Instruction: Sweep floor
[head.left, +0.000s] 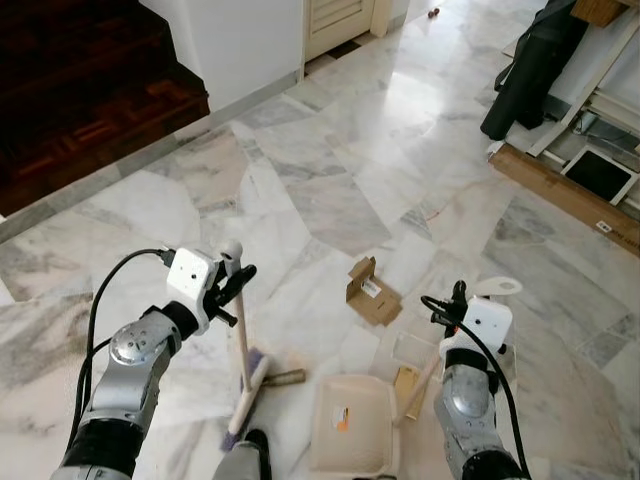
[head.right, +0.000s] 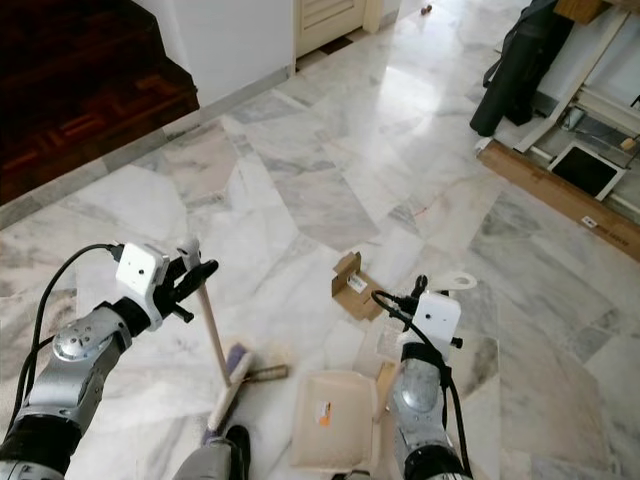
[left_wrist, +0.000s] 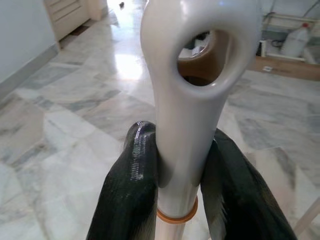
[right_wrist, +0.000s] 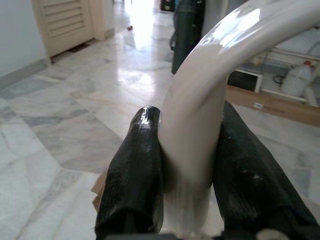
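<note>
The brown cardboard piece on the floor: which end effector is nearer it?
Right. The right end effector, gripping the dustpan handle, is held high above the floor but nearer the cardboard piece; the left end effector, gripping the broom handle, is farther off.

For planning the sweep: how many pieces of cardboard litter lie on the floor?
2 that I can see: a torn cardboard box on the marble just beyond the dustpan, and a small tan scrap just right of the dustpan. More may lie outside the view.
</note>
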